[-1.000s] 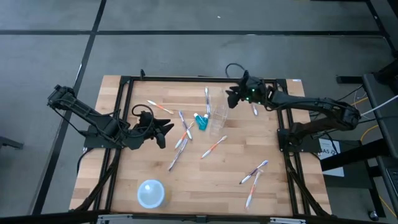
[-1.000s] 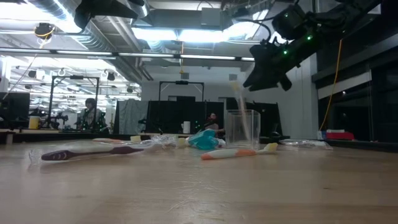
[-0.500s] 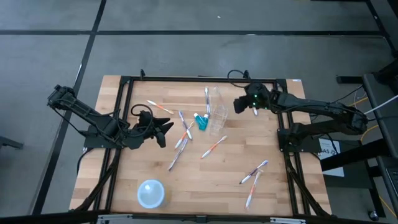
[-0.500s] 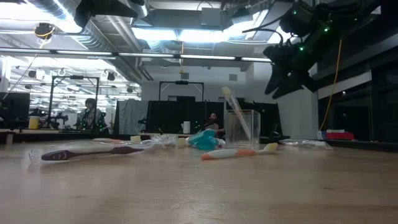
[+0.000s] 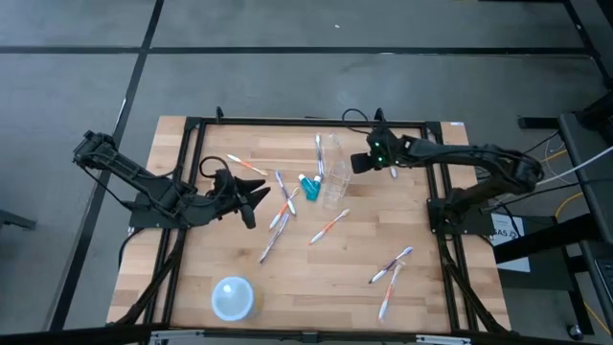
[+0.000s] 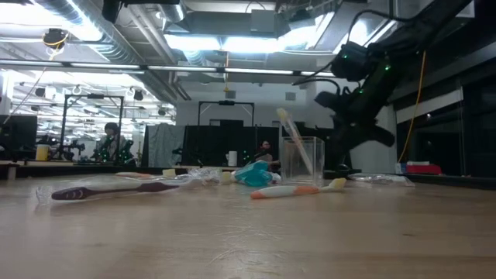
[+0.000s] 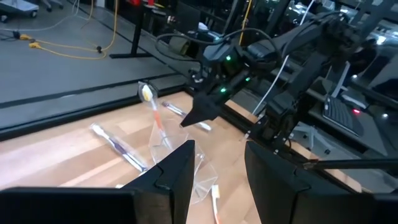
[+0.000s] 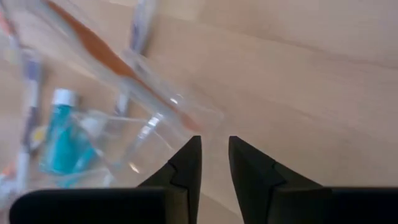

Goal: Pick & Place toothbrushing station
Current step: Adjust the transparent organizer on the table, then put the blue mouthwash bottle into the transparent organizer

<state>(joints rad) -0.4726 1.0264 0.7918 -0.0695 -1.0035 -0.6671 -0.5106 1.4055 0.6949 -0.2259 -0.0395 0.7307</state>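
Cup (image 5: 334,176) was stood upright mid-table with one toothbrush (image 6: 294,142) leaned inside it, the teal tube (image 5: 308,186) just beside. Other brushes were scattered around. The right gripper (image 5: 358,162) was held near the cup, fingers slightly parted, empty. The left gripper (image 5: 257,200) was parked open, well apart.

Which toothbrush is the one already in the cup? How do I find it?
Look at the far middle of the wooden table for the clear plastic cup, beside the teal tube. One toothbrush leans inside it; all the others lie flat.
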